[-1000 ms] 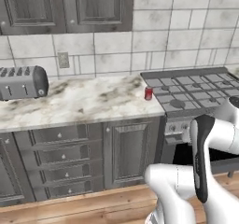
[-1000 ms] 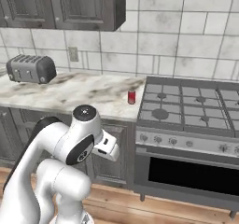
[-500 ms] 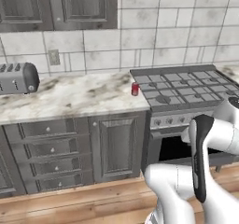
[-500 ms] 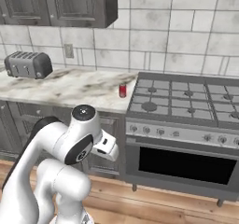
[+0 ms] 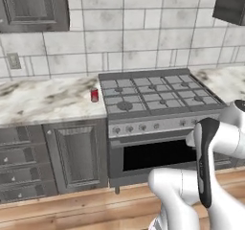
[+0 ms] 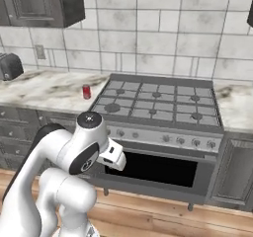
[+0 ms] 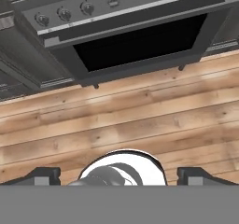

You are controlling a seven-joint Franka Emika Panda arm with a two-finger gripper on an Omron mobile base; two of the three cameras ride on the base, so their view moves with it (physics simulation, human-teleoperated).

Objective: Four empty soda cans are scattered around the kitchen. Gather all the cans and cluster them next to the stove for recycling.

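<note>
**Red can parked right by the stove**

The red soda can point(image 5: 94, 95) stands upright on the marble bench point(image 5: 43, 102), near the front edge, just left of the stove point(image 5: 158, 96). Open bench stretches left of it. The gripper point(image 7: 119, 175) points down at the wood floor point(image 7: 140, 120), fingers spread wide, holding nothing. The can's label is too small to read.

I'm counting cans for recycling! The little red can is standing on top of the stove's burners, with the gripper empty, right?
Not quite. The red can stands on the marble counter just beside the stove, not on its burners; the left base view shows it. The gripper is indeed empty, pointing at the wooden floor.
</note>
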